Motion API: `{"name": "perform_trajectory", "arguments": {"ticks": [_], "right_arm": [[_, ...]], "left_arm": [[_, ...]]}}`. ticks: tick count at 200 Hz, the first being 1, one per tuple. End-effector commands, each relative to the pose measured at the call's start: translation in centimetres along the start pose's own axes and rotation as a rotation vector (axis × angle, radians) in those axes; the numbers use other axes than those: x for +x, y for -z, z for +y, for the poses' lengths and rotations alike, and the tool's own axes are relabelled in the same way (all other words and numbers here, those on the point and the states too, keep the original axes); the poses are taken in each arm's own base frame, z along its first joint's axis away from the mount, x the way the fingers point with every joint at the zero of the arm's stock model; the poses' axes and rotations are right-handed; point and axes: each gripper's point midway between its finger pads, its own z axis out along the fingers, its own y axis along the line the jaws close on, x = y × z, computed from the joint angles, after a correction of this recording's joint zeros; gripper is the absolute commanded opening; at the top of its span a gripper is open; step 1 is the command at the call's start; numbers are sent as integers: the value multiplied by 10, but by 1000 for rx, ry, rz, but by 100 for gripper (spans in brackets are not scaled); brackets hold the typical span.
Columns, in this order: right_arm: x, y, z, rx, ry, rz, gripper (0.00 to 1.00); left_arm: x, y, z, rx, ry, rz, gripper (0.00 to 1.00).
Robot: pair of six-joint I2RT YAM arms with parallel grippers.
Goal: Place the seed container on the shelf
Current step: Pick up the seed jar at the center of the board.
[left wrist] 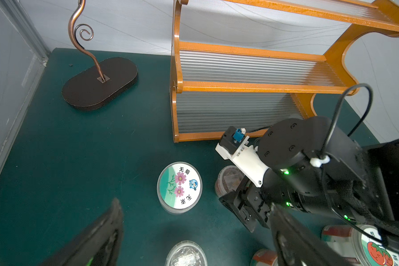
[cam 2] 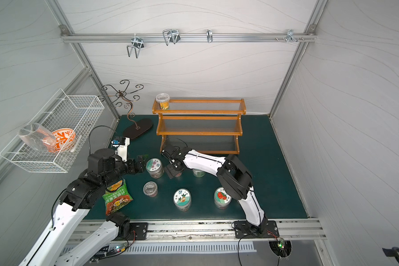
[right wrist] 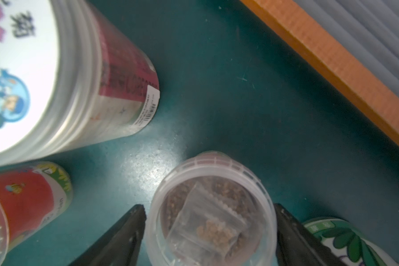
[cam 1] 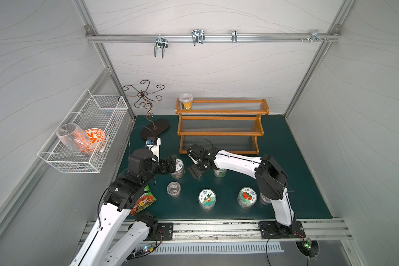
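Note:
A small seed container (right wrist: 211, 211) with a clear lid, brown seeds and a little plastic bag inside stands on the green mat in front of the shelf (cam 1: 219, 133). My right gripper (right wrist: 208, 206) is lowered over it, open, with one black finger on each side of its rim. One finger seems to touch the rim and the other stands a sliver off. In the left wrist view the container (left wrist: 228, 180) is half hidden under that gripper. My left gripper (left wrist: 195, 205) is wide open and holds nothing. It sits beside a flower-lid jar (cam 1: 178, 164).
One jar (cam 1: 186, 101) stands on the shelf's top tier at its left end. Several other jars, among them tomato-lid (cam 1: 247, 196) and green (cam 1: 219, 172), dot the mat. A snack bag (cam 2: 116, 198) lies under my left arm. A copper stand (cam 1: 154, 129) and a wire basket (cam 1: 83, 135) are on the left.

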Motion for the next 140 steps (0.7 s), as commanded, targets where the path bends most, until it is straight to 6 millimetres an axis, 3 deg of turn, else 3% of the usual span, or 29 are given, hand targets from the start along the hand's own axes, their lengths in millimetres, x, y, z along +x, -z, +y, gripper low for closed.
{"name": "perform_trajectory", "arguments": {"ticks": [1,24,50,92,140], "right_arm": [[3,-3,1,6,4,24,81],[3,5,1,4,10,31,74],[1,27,2,-8,21,22,67],[0,81,-2,-17,37,-4,62],[3,148,-12,-26,29,-22,60]], "left_arm": [[-3,0,-3,18,8,-21,100],[-1,-1,-2,19,6,-18,100],[-1,-2,-4,35,0,-32,100],[-4,-4,-14,93,-10,-69,100],[-14,1,-37,228,-77,-134,100]]}}
